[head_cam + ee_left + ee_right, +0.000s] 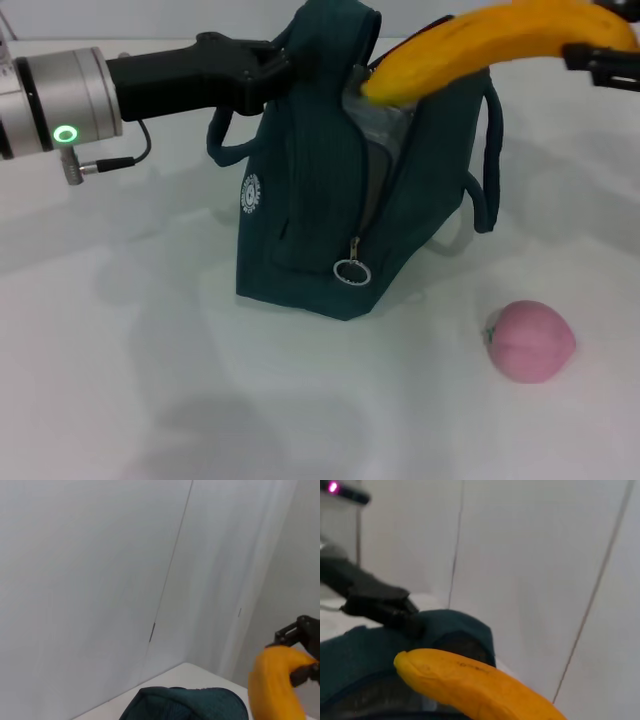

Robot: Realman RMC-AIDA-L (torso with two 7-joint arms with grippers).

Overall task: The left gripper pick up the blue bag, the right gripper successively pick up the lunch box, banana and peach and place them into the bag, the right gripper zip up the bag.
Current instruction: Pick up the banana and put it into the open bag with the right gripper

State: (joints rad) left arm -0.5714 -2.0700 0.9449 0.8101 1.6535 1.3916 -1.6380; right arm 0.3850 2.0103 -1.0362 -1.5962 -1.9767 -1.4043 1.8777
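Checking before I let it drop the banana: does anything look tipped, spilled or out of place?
Nothing stands out. The left claw holds the blue bag upright by its top edge, mouth open. The right claw carries the banana, its tip at the opening. The peach waits on the table.

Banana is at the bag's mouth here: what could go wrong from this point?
1. The right gripper holds the banana near one end; its free tip could catch the bag rim instead of sliding in.
2. The left gripper pinches only the bag's top edge, so a push may tip or close the opening.
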